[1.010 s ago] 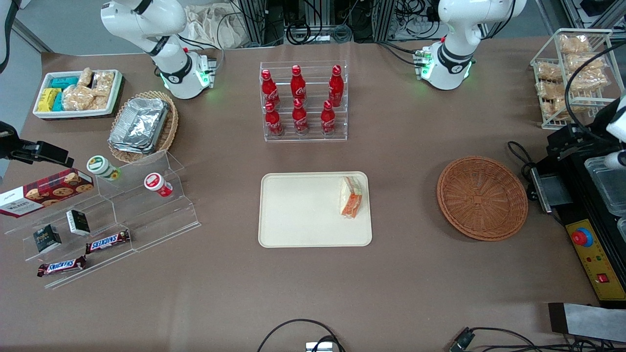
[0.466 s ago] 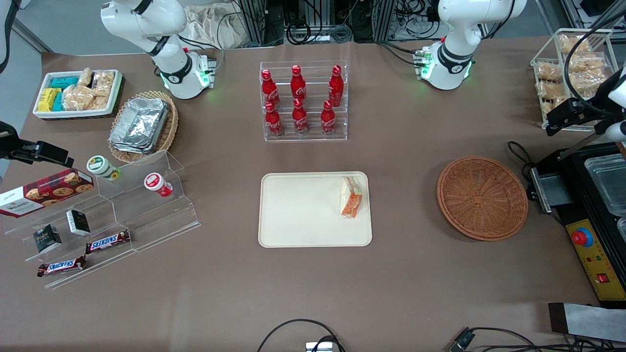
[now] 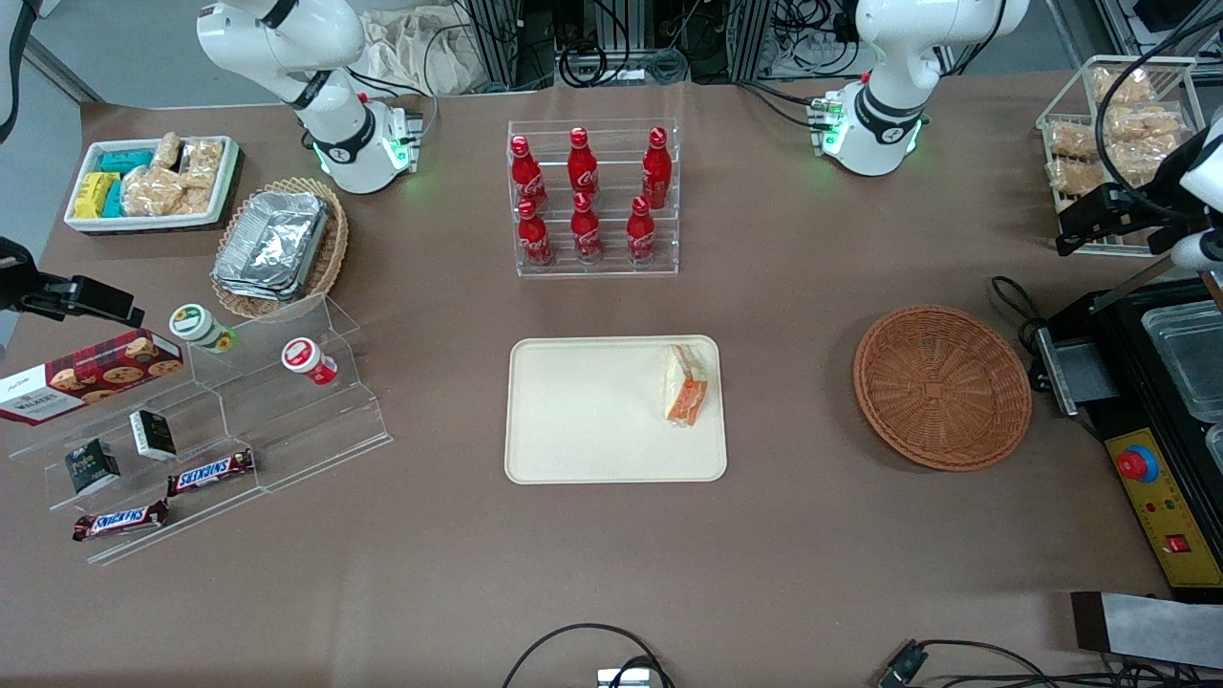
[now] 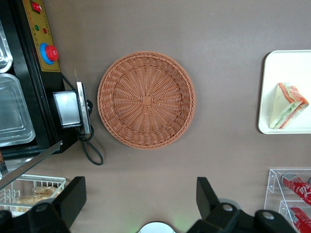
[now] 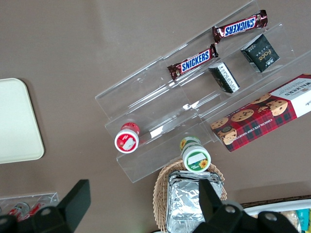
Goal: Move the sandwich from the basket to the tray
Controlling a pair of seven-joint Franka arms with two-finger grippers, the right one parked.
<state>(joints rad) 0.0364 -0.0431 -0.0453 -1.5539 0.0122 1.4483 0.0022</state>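
Note:
The wrapped sandwich point(image 3: 686, 387) lies on the cream tray point(image 3: 592, 420), at the tray's edge nearest the basket; it also shows in the left wrist view point(image 4: 287, 106) on the tray point(image 4: 272, 82). The round reddish-brown wicker basket point(image 3: 941, 385) holds nothing, as the left wrist view point(image 4: 146, 99) also shows. My left gripper point(image 3: 1075, 229) hangs high at the working arm's end of the table, farther from the front camera than the basket. In the left wrist view the gripper point(image 4: 140, 187) is open and empty.
A wire rack of bagged snacks point(image 3: 1113, 124) stands beside the gripper. A black machine with a red button point(image 3: 1139, 463) stands beside the basket. A rack of red bottles point(image 3: 592, 201) stands farther back than the tray. A clear stepped stand point(image 3: 220, 420) sits toward the parked arm's end.
My left gripper has moved slightly away from the front camera, still beside the wire rack. The sandwich, tray and basket have not moved.

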